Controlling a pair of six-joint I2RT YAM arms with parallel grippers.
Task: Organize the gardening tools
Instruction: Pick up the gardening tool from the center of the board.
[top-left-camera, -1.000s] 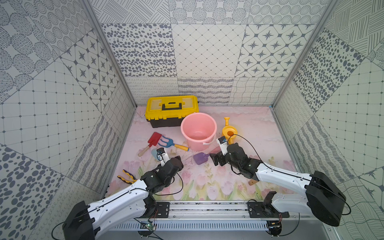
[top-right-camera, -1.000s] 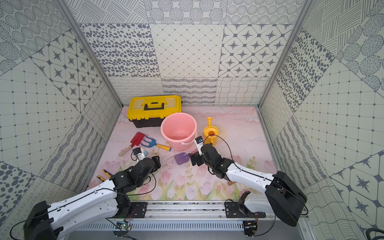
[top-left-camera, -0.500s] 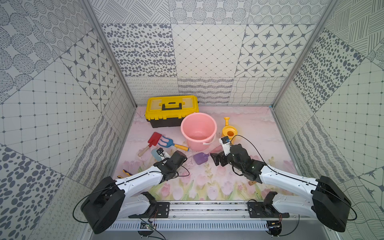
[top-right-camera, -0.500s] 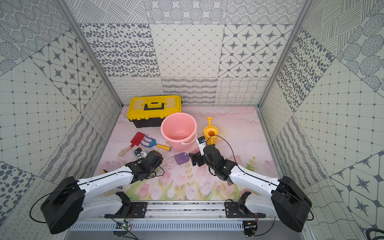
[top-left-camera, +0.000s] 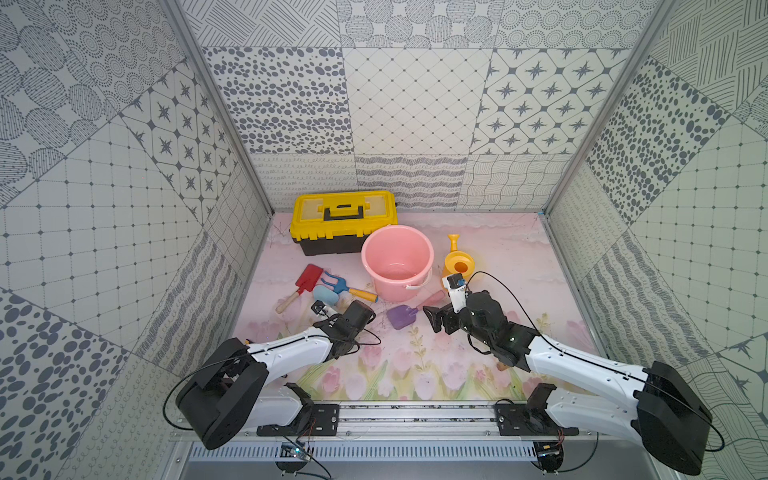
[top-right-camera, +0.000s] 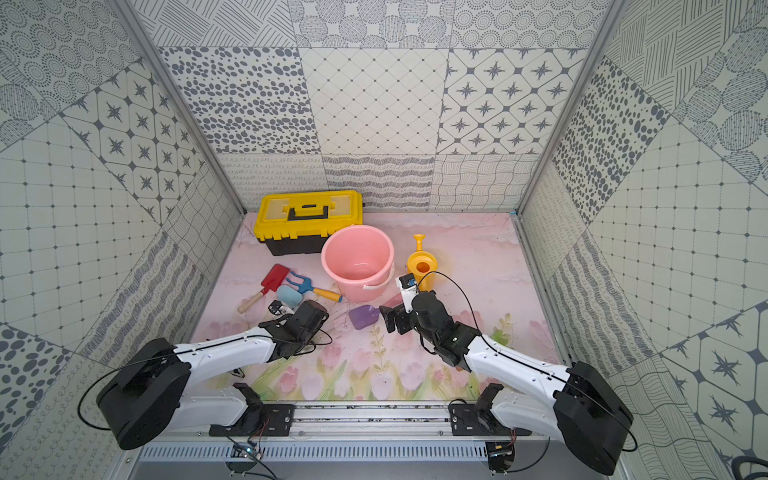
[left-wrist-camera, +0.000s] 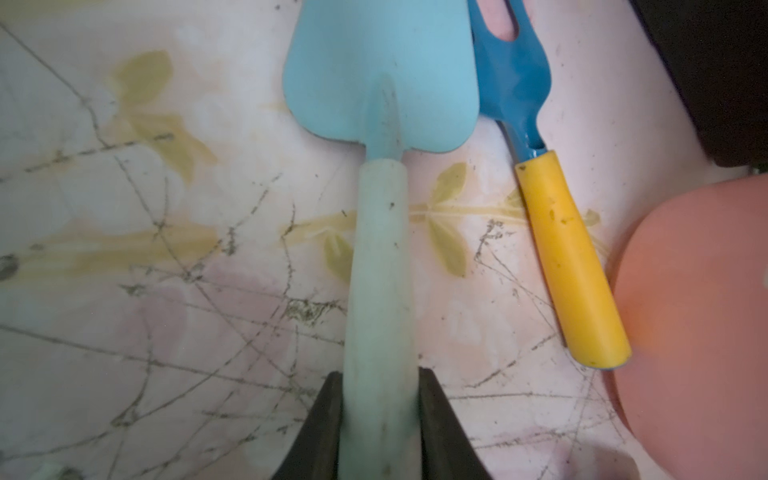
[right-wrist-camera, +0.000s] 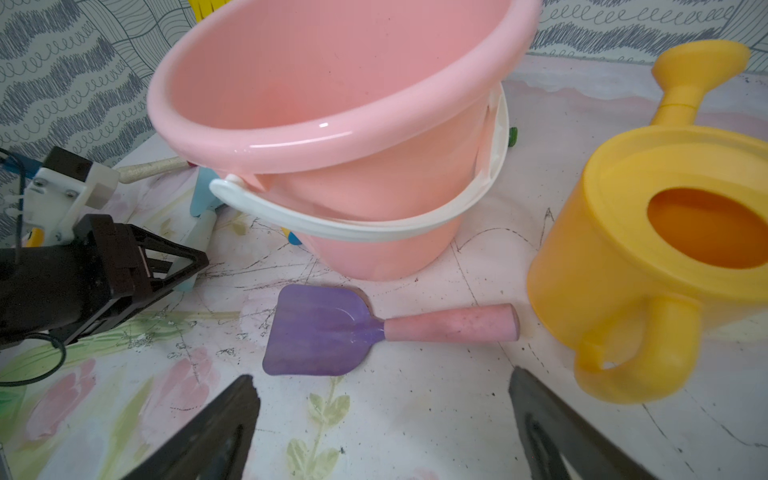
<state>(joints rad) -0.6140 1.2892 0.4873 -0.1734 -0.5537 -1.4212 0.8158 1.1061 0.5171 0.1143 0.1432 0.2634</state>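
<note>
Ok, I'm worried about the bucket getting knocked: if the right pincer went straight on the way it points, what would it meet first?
Probably the purple spade, lying flat on the mat ahead of the open right pincer; the pink bucket stands just beyond, though depth is unclear.

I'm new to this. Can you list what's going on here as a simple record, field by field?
Left gripper: closed on the light blue trowel, at its pale handle
Right gripper: open, near the purple spade
Pink bucket: upright, empty
Loose tools: red spade, blue rake, beside the bucket
Toolbox: yellow, lid shut
</note>
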